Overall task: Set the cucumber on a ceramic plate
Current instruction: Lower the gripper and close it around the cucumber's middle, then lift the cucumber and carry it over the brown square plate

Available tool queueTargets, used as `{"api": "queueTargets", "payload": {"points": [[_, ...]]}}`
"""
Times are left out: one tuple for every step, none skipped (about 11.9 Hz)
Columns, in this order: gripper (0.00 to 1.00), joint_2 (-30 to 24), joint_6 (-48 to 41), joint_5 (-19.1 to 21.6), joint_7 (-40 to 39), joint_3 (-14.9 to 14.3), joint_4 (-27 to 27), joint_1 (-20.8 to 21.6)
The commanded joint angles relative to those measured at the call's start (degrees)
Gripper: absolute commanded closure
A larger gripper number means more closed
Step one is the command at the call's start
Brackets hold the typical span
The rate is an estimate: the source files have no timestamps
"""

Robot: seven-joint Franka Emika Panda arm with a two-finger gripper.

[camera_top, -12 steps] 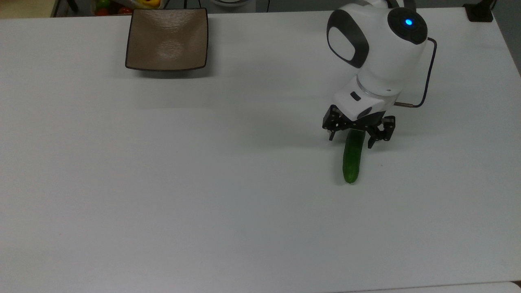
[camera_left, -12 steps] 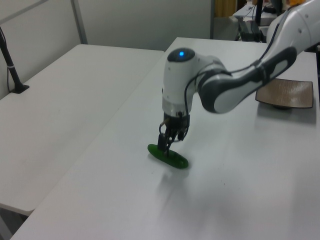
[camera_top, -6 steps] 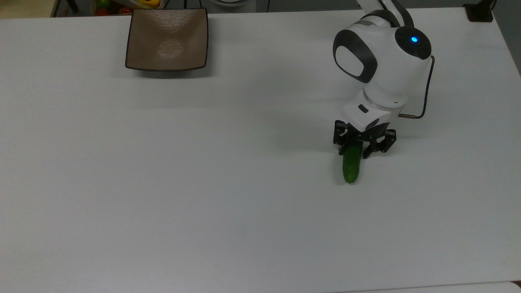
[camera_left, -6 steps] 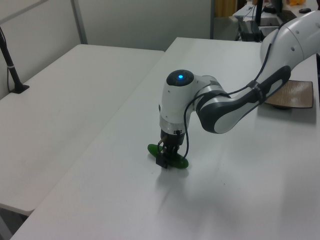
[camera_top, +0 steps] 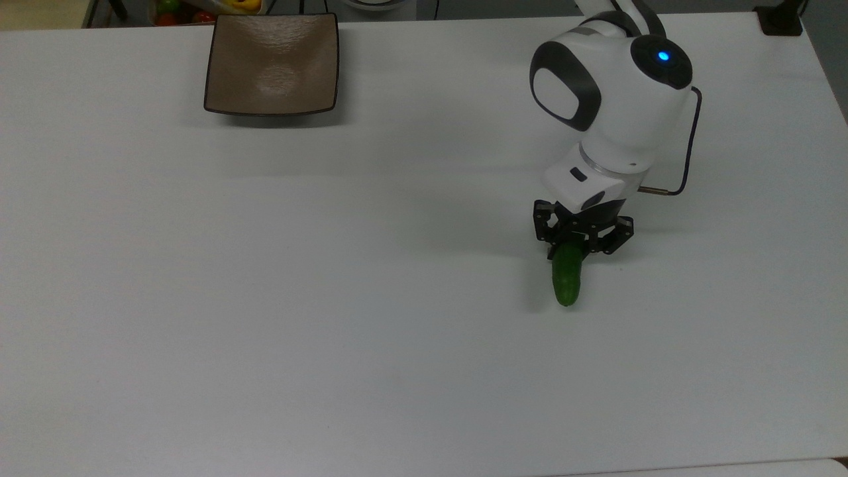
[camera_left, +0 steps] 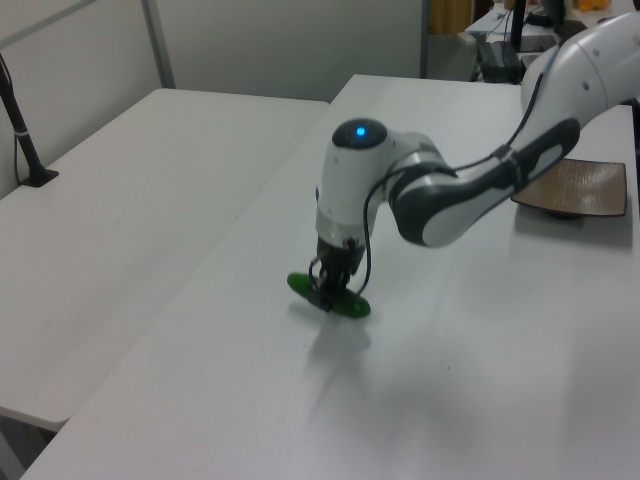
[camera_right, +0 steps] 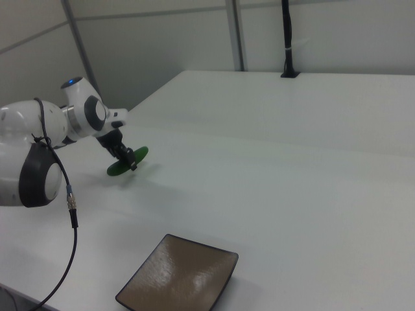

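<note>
We see black two-finger gripper (camera_top: 578, 246) clamped across small dark green cucumber (camera_top: 567, 278), lifted just off white surface (camera_top: 331, 298), for carrying; square brown ceramic plate (camera_top: 271, 63) well apart, empty.

Plate (camera_top: 271, 63) glossy ceramic; cucumber (camera_top: 567, 278) smooth; table (camera_top: 265, 298) matt white.
</note>
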Motion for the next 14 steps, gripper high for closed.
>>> {"api": "queueTargets", "payload": {"points": [[0.7,-10.26,-0.18,0.24,-3.86,0.94,-10.04,-3.64],[0.7,-13.77,-0.18,1.03,-6.05,0.94,-14.67,-4.95],[0.7,-17.37,-0.18,2.08,-9.11,0.94,-18.54,-6.27],[0.7,-20.19,-0.27,4.7,-12.1,0.94,-21.54,-8.2],[0.7,-23.0,-0.27,6.47,-15.18,0.94,-24.79,-9.52],[0.7,-26.25,-0.27,8.05,-17.91,0.67,-28.04,-10.32],[0.7,-29.33,-1.14,9.37,-21.24,0.41,-30.95,-11.2],[0.7,-31.88,-2.98,11.12,-25.19,-0.55,-32.8,-11.73],[0.7,-33.47,-5.61,13.32,-29.06,-2.13,-33.17,-11.99],[0.7,-35.06,-8.07,14.99,-31.97,-3.71,-33.35,-12.17],[0.7,-37.16,-9.66,15.27,-34.78,-5.46,-34.48,-12.26],[0.7,-40.49,-11.24,15.71,-38.64,-6.96,-36.58,-12.69],[0.7,-43.65,-12.47,17.1,-43.29,-8.45,-38.86,-13.05],[0.7,-46.03,-13.62,17.99,-46.73,-10.12,-40.8,-13.57]]}}
